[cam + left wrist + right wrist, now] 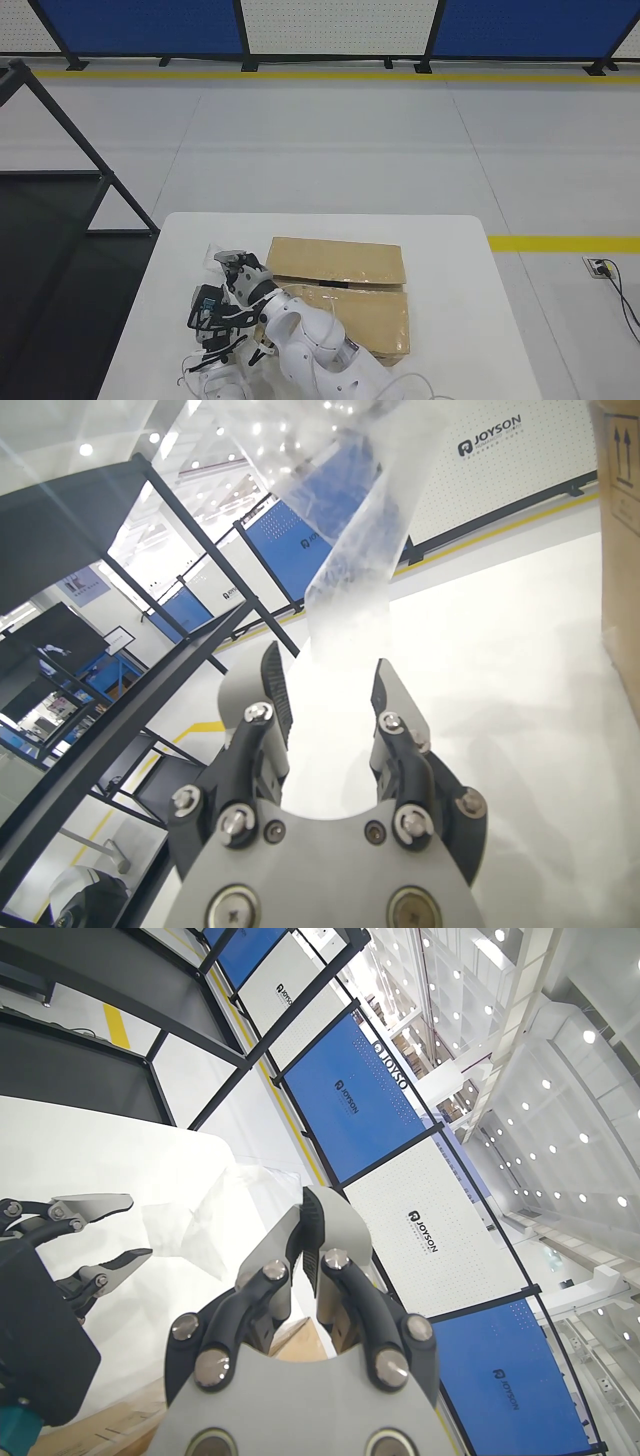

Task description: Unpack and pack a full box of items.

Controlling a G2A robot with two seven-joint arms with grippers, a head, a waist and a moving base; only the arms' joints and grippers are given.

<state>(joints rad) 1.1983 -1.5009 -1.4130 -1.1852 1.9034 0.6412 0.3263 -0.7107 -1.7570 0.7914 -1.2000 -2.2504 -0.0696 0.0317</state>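
A brown cardboard box (340,290) with its flaps spread lies in the middle of the white table (450,300); its side wall shows as the box (617,550) in the left wrist view. My right gripper (306,1210) is shut on a clear plastic bag (225,1228), held up just beyond the box's left corner, where the top view shows the right gripper (236,264) and the bag (215,254). My left gripper (327,670) is open, just below the hanging bag (350,550) and apart from it. From the right wrist the left gripper (137,1228) points at the bag.
A black metal frame rack (60,200) stands off the table's left side. Blue and white partition panels (330,25) line the far end of the room. Bare table surface lies right of the box and along the left edge.
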